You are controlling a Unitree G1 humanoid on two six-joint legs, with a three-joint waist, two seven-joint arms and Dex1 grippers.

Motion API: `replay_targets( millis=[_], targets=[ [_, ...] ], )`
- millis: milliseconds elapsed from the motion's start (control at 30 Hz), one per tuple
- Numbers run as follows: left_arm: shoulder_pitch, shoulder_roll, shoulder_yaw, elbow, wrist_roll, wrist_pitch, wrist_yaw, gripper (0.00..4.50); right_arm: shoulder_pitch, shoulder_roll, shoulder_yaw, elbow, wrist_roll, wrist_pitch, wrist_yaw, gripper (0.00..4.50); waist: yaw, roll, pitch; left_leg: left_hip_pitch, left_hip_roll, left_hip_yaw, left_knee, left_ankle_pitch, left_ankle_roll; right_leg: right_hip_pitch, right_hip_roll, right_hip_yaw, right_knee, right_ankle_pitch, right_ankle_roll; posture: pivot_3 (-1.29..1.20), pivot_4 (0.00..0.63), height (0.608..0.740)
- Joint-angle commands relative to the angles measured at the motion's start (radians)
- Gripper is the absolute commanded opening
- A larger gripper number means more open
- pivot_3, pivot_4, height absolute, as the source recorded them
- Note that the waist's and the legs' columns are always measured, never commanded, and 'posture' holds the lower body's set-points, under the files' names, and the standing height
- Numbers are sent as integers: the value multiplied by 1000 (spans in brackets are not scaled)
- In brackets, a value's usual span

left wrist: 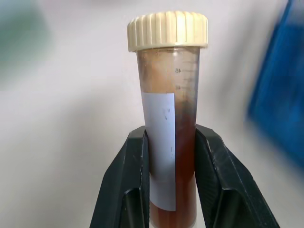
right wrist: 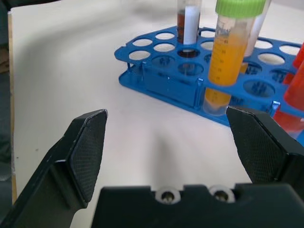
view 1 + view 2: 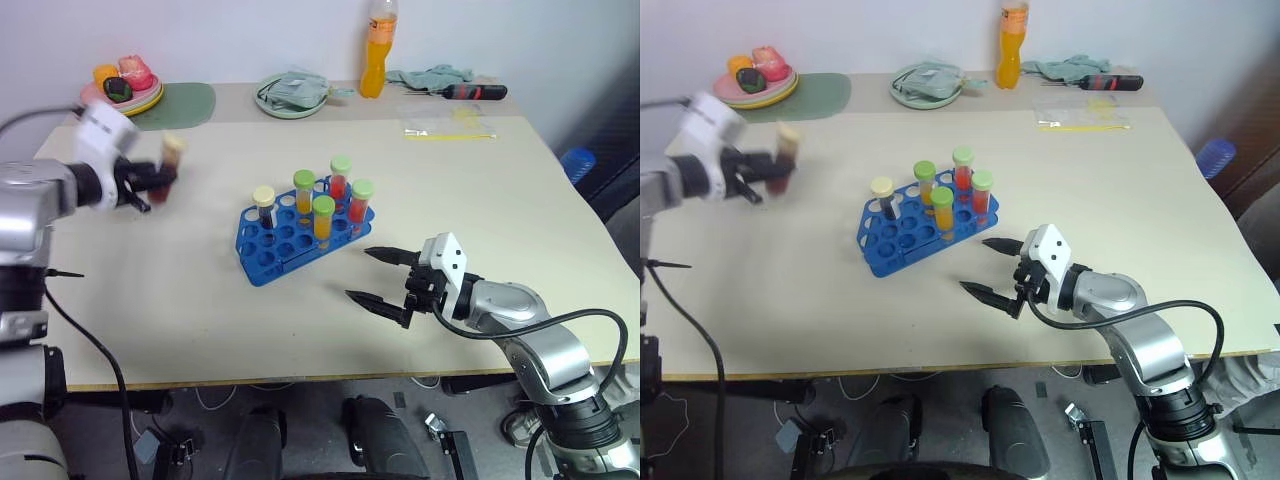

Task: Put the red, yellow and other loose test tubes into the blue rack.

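Looking over the scene, you see first the wide cream table (image 3: 480,200), which carries everything. Near its middle stands the blue rack (image 3: 272,252), set at a slant, with five tubes already upright in its holes: one with a cream cap (image 3: 263,196) and dark liquid, two with green caps and orange-yellow liquid (image 3: 323,207), and two with green caps and red liquid (image 3: 340,166).

Your right gripper (image 3: 378,276) hangs low over the table just beside the near right corner of the rack, its two black fingers spread wide apart and holding nothing. In the right wrist view, the rack and a yellow tube stand directly in front of these parted fingers.

Your left gripper (image 3: 160,180) is raised at the left side, well apart from the rack. Its fingers (image 1: 135,180) are clenched on the lower half of the dark maroon tube (image 1: 171,133), which stands upright between them, cream cap on top and a white label on its side.

Along the far edge you find a tall orange drink bottle (image 3: 377,50), a green plate with a cloth (image 3: 290,95), a plate with toy food (image 3: 125,85), and a screwdriver (image 3: 470,91).
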Motion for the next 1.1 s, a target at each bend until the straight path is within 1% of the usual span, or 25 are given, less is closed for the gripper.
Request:
replay_targets(
  millis=[33, 67, 133, 200, 233, 300, 400, 533, 600, 800, 1100],
  targets=[
    [180, -128, 157, -389, -219, 60, 79, 712, -7, -12, -27, -28, 11, -12, 5, 4402, -2, 0, 0, 0, 0, 1, 1, 0, 0, 0, 0, 0, 1, 0, 0, 0, 150, 740],
    [251, -171, 133, -502, -223, 42, 116, 712, -14, -12, -29, -19, 11, -12, 9, 4402, -5, 0, 0, 1, 0, 1, 1, 0, 0, 1, 0, 1, 1, 0, 0, 0, 150, 740],
    [395, -248, -3, -694, -111, -54, 208, 712, -36, -13, -26, 4, 8, -12, 17, 4402, -5, 0, -1, 4, 0, 1, 1, 0, 0, 4, 0, 1, 1, 0, 0, 0, 150, 740],
    [478, -379, -134, -759, 1, -179, 325, 712, -59, -12, -13, 26, -2, -19, 31, 4402, -2, 0, -1, 4, 0, 0, 2, 0, 0, 5, 1, 2, 1, 0, 0, 0, 150, 740],
    [505, -433, -199, -763, 63, -223, 384, 712, -71, -12, -6, 36, -6, -24, 39, 4402, 1, 0, -1, 4, -1, 0, 3, 0, 0, 5, 2, 2, 1, 0, 0, 0, 150, 740],
    [550, -498, -300, -728, 164, -335, 428, 712, -90, -12, 2, 54, -11, -29, 53, 4402, 1, 0, -1, 5, 0, -2, 6, 0, 0, 7, 4, 1, 1, 1, 0, 0, 150, 740],
    [581, -543, -387, -623, 243, -464, 440, 712, -109, -14, 3, 71, -14, -32, 66, 4402, -1, 1, -1, 7, 0, -1, 6, 0, 0, 9, 4, 1, 1, 0, 0, 0, 150, 740],
    [567, -601, -432, -494, 297, -537, 488, 712, -113, -14, 4, 70, -19, -33, 73, 4402, -1, 1, -1, 7, 0, -1, 6, 0, 1, 9, 4, 1, 1, 0, 0, 0, 150, 740],
    [543, -624, -433, -453, 294, -529, 504, 712, -106, -15, 0, 61, -19, -29, 71, 4402, -1, 1, -1, 7, 0, -1, 6, -1, 1, 9, 4, 1, 1, 0, 0, 0, 150, 740],
    [505, -619, -434, -372, 315, -567, 496, 712, -74, -18, -13, 30, -16, -21, 51, 4402, -1, 1, -1, 7, 0, -1, 6, -1, 2, 9, 4, 1, 1, 0, 0, 0, 150, 740],
    [491, -603, -422, -318, 337, -612, 500, 712, -61, -19, -14, 12, -10, -15, 35, 4402, -2, 1, -1, 7, 0, -1, 6, -1, 2, 10, 4, 1, 1, 0, 0, 0, 150, 740]
  ],
)
